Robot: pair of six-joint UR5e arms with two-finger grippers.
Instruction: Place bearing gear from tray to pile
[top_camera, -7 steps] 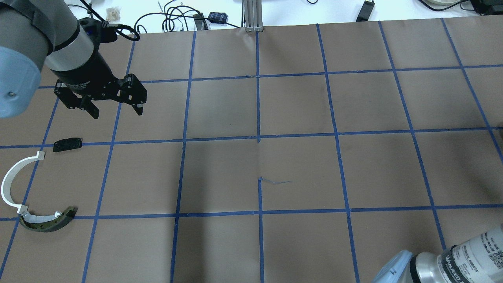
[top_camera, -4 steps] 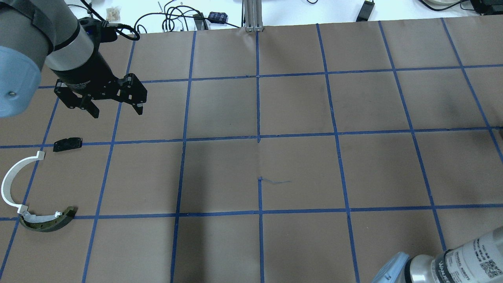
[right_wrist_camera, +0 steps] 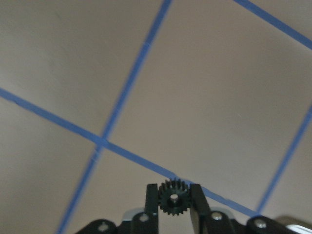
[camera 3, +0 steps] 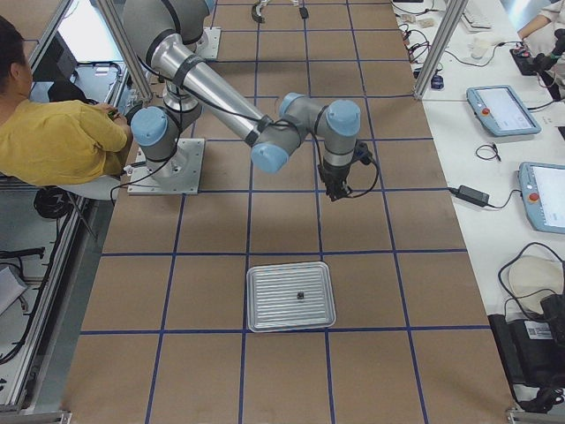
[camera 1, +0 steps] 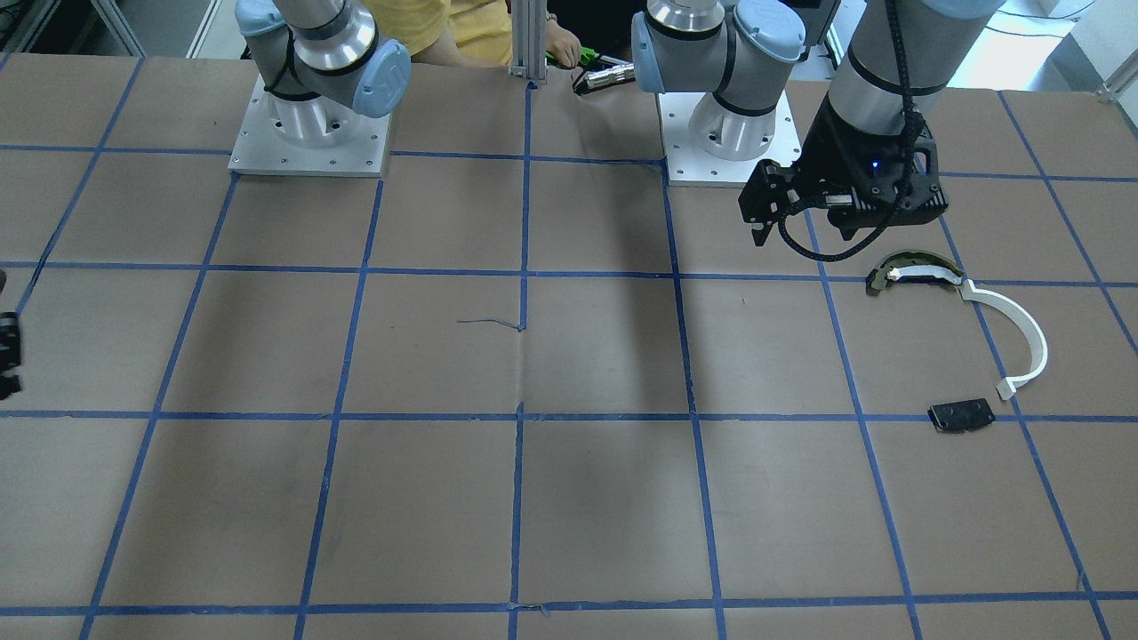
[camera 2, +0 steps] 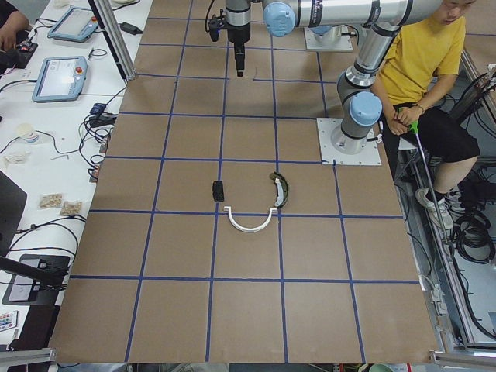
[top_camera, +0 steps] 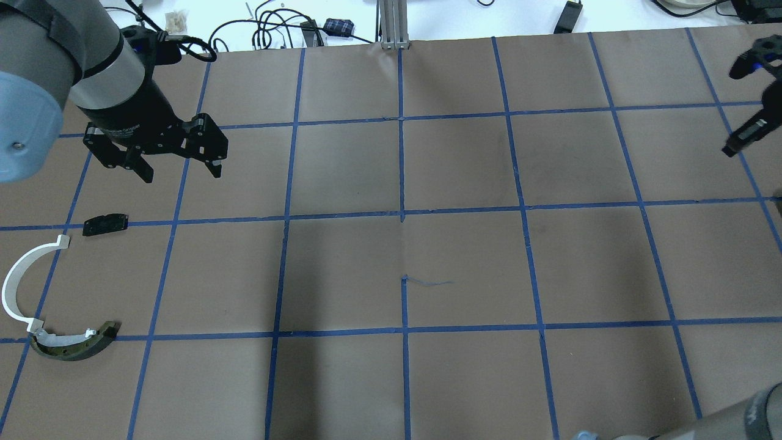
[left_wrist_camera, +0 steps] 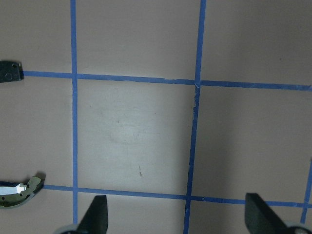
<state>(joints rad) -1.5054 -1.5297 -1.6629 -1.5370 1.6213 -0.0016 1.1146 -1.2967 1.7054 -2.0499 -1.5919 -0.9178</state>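
In the right wrist view my right gripper is shut on a small black toothed bearing gear and holds it above bare brown paper. It shows at the far right edge of the overhead view. The pile lies at the far left: a white curved arc, a dark olive-edged curved piece and a flat black plate. My left gripper hangs open and empty beyond the black plate.
A metal tray with one small dark part in it lies at the table's right end, near the right-side camera. Blue tape lines grid the brown table cover. Cables and boxes lie past the far edge.
The right arm has swung: its elbow has left the lower right corner and its gripper has come into the overhead view at the right edge. The left arm has not moved.
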